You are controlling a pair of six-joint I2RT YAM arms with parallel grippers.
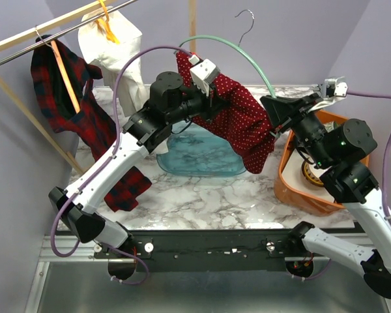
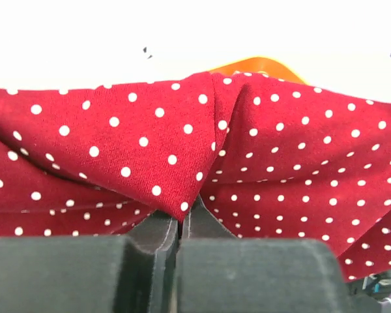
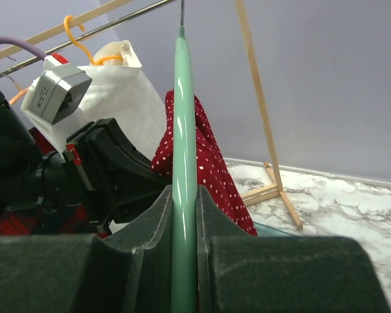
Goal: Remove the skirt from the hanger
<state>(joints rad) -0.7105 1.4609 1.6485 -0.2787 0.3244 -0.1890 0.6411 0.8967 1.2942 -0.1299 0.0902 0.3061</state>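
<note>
**Top external view:** The skirt (image 1: 241,124), red with small white dots, hangs in mid-air at the centre of the frame, draped over the pale green hanger (image 1: 238,49). The hanger's arc rises above the cloth, and its wire hook points up at the top centre. The left fingers (image 1: 215,98) meet the skirt's upper left part, and the right fingers (image 1: 268,103) reach the hanger from the right, at the skirt's upper right edge. Below the skirt, a translucent blue tub (image 1: 202,156) sits on the marbled worktop (image 1: 202,192). An orange basket (image 1: 290,189) stands at the right. On the rail (image 1: 52,36) in the upper left hang a plaid garment (image 1: 85,124) and a white garment (image 1: 114,52).

**Left wrist view:** The skirt (image 2: 117,150) fills the middle band of the frame. The left fingers (image 2: 182,228) at the bottom centre are pressed almost together, pinching a pointed fold of the dotted cloth between them. A sliver of orange (image 2: 260,67) shows above the cloth.

**Right wrist view:** The right fingers (image 3: 169,208) at the bottom centre are clamped on the green hanger (image 3: 184,130), which runs straight up the frame between them. The skirt (image 3: 205,163) hangs just behind it. The left arm (image 3: 85,176) is at the left, the white garment (image 3: 117,91) is in the upper left, and the worktop (image 3: 339,195) is at the right.
</note>
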